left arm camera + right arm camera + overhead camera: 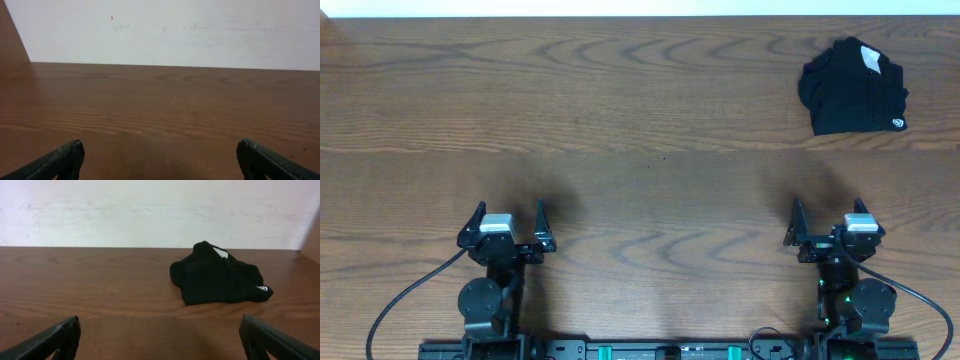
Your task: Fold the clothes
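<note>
The clothes, a black shirt (pixel 853 88), lie bunched in a compact heap at the table's far right, with a white neck tag on top and a small white logo at the lower right corner. The right wrist view shows the shirt (pixel 220 277) ahead and slightly right of centre. My right gripper (pixel 828 212) (pixel 160 335) is open near the front edge, well short of the shirt, nothing between its fingers. At the front left, my left gripper (pixel 508 214) (pixel 160 155) is open over bare wood; no shirt shows in its view.
The brown wooden table (pixel 620 120) runs back to a white wall (pixel 150 210). Black cables (pixel 410 300) trail from the grippers outward to the front edge.
</note>
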Tool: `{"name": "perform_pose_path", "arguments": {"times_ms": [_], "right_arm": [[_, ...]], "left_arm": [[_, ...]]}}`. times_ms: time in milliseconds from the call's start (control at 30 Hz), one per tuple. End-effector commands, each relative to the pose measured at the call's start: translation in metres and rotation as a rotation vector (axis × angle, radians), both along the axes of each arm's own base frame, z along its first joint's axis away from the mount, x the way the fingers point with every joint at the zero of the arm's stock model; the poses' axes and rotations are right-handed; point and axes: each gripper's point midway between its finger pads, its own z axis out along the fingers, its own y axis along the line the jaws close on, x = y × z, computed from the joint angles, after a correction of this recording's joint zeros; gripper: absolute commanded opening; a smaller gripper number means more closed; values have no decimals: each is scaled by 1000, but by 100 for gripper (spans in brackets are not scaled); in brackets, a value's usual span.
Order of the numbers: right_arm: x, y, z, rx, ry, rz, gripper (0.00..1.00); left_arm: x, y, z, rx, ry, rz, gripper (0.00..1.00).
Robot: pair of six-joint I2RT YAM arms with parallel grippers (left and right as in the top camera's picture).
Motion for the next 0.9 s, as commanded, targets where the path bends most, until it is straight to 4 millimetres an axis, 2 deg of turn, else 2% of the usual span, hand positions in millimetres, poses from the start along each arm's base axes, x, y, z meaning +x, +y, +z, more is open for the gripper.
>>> {"name": "perform_pose_path", "arguments": {"times_ms": [0, 867], "right_arm": [[0, -1, -1, -10, 0, -3, 99], [0, -1, -1, -10, 0, -3, 99]], "left_arm": [[-1, -2, -15, -9, 48, -10, 98], [-1, -2, -15, -9, 48, -10, 98]]}}
